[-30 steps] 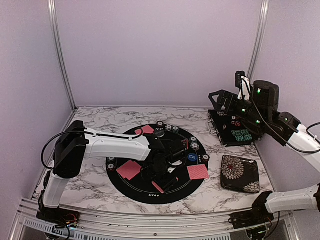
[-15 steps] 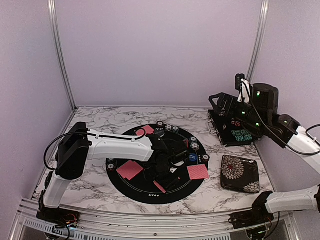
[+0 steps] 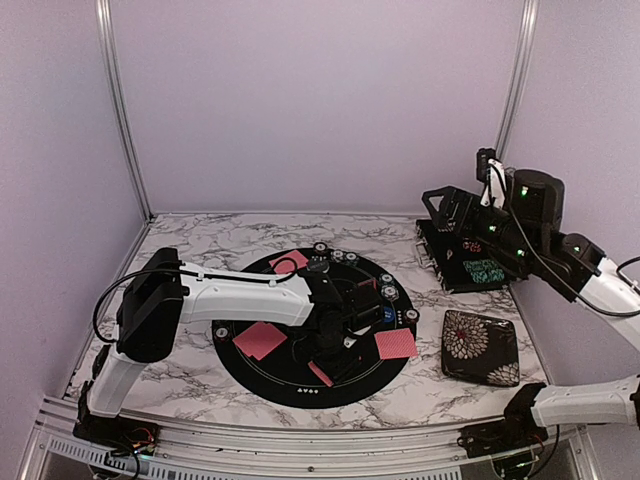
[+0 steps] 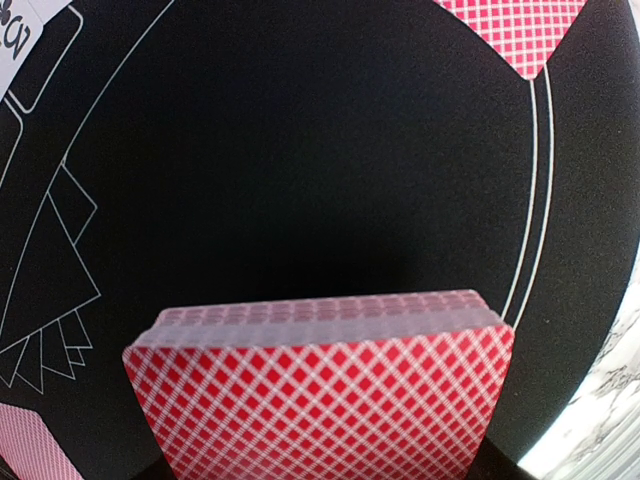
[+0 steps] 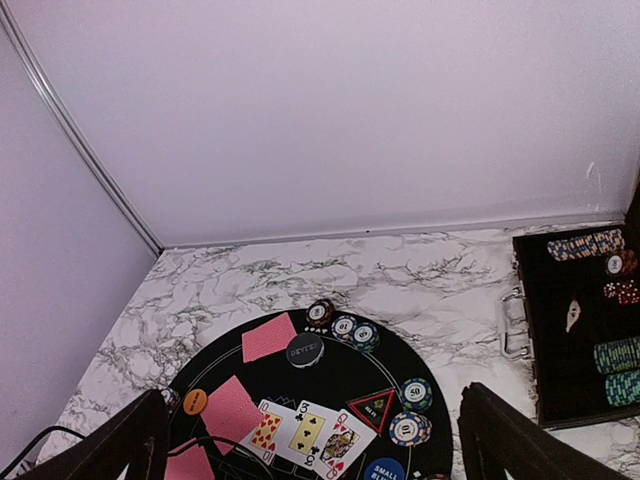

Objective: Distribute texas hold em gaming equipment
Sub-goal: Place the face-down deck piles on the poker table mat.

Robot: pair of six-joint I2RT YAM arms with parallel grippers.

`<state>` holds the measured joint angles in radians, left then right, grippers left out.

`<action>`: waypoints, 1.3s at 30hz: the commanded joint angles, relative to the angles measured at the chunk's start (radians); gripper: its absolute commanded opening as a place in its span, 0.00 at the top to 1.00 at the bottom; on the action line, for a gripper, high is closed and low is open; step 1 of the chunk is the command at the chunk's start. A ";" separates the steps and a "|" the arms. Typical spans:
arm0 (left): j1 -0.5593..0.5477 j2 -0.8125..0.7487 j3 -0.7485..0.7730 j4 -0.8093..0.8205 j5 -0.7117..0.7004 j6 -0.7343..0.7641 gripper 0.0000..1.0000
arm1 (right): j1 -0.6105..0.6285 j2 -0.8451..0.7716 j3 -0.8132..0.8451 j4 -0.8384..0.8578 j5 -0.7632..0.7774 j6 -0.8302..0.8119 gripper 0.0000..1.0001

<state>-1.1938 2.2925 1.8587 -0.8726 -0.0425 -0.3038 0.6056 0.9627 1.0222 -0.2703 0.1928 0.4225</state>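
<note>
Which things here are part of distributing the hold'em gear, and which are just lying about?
Part of the job:
card deck
face-down dealt cards
three face-up cards
chip stacks
orange button
blue button
black round button
triangle marker

Just lying about:
round black mat
floral case
open chip case

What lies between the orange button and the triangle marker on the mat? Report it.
In the right wrist view, a pink-backed card and three face-up cards lie between orange button and triangle marker.
</note>
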 commanded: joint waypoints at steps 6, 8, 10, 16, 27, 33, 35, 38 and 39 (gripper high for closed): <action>-0.010 0.067 0.013 0.027 0.007 0.003 0.29 | -0.008 -0.026 -0.007 0.014 0.007 0.018 0.01; -0.010 0.072 0.014 0.028 0.005 0.006 0.25 | -0.008 -0.028 -0.010 0.015 0.008 0.020 0.02; -0.010 0.075 0.016 0.027 0.002 0.008 0.22 | -0.008 -0.028 -0.010 0.015 0.004 0.022 0.01; -0.010 0.079 0.016 0.029 -0.002 0.014 0.10 | -0.007 -0.029 -0.013 0.019 -0.002 0.026 0.01; -0.002 0.072 0.013 0.029 -0.035 0.007 0.04 | -0.008 -0.021 -0.013 0.023 -0.014 0.029 0.02; 0.003 0.065 0.013 0.027 -0.044 0.014 0.01 | -0.007 -0.019 -0.011 0.019 -0.017 0.030 0.01; 0.006 0.060 0.013 0.027 -0.050 0.016 0.01 | -0.008 -0.017 -0.010 0.017 -0.018 0.030 0.02; 0.011 0.045 0.013 0.028 -0.062 0.018 0.01 | -0.008 -0.017 -0.008 0.015 -0.018 0.030 0.01; 0.012 0.041 0.013 0.028 -0.064 0.021 0.01 | -0.008 -0.016 -0.007 0.015 -0.019 0.030 0.02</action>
<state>-1.2053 2.3085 1.8828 -0.8688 -0.0540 -0.3031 0.6056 0.9478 1.0031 -0.2695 0.1841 0.4446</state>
